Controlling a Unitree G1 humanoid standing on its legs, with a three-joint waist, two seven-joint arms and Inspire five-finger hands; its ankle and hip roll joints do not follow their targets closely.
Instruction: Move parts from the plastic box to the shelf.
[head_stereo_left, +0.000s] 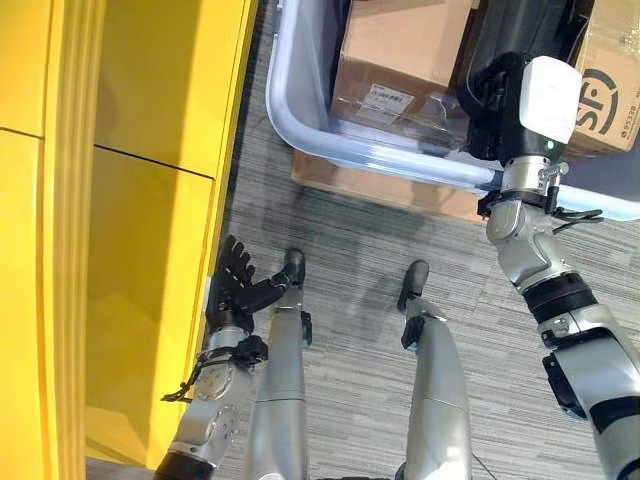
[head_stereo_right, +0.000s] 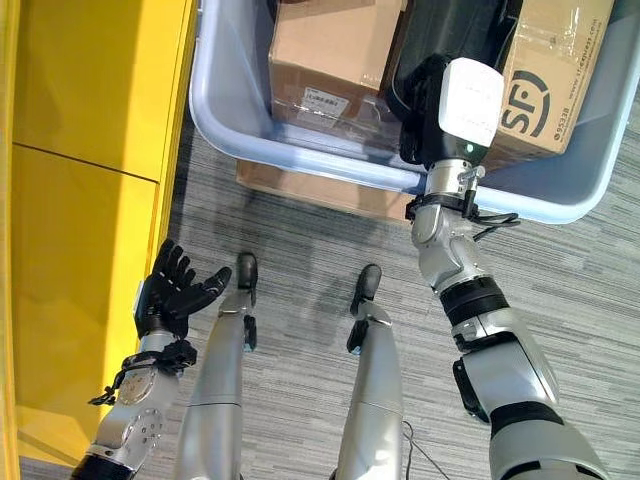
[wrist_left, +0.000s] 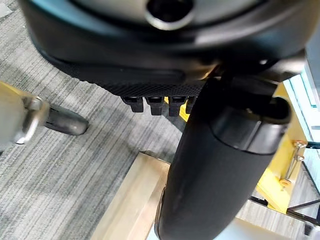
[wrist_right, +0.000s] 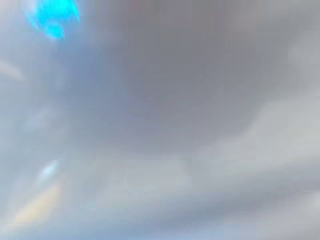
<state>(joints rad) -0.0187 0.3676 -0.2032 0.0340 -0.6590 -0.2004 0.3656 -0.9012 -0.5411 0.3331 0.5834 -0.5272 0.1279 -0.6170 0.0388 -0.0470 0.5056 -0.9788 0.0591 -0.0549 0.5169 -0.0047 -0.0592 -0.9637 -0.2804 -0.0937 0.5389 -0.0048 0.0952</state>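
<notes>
Cardboard box (head_stereo_right: 335, 55) and a second one (head_stereo_right: 555, 75) sit in the plastic box (head_stereo_right: 300, 145) at 12 o'clock. Right hand (head_stereo_right: 430, 100) reaches in between them, fingers hidden, can't tell. Left hand (head_stereo_right: 172, 292) at 8 o'clock, fingers spread, empty, beside the yellow shelf (head_stereo_right: 90, 200).

floor (head_stereo_left: 350, 240): grey carpet | plastic box (head_stereo_left: 300, 125) on flat cardboard (head_stereo_left: 370, 185)

Grey striped carpet (head_stereo_left: 350, 240), flat cardboard (head_stereo_left: 370, 185)

Right robot hand (head_stereo_right: 425, 110) fingers hidden inside plastic box (head_stereo_right: 300, 140).
</notes>
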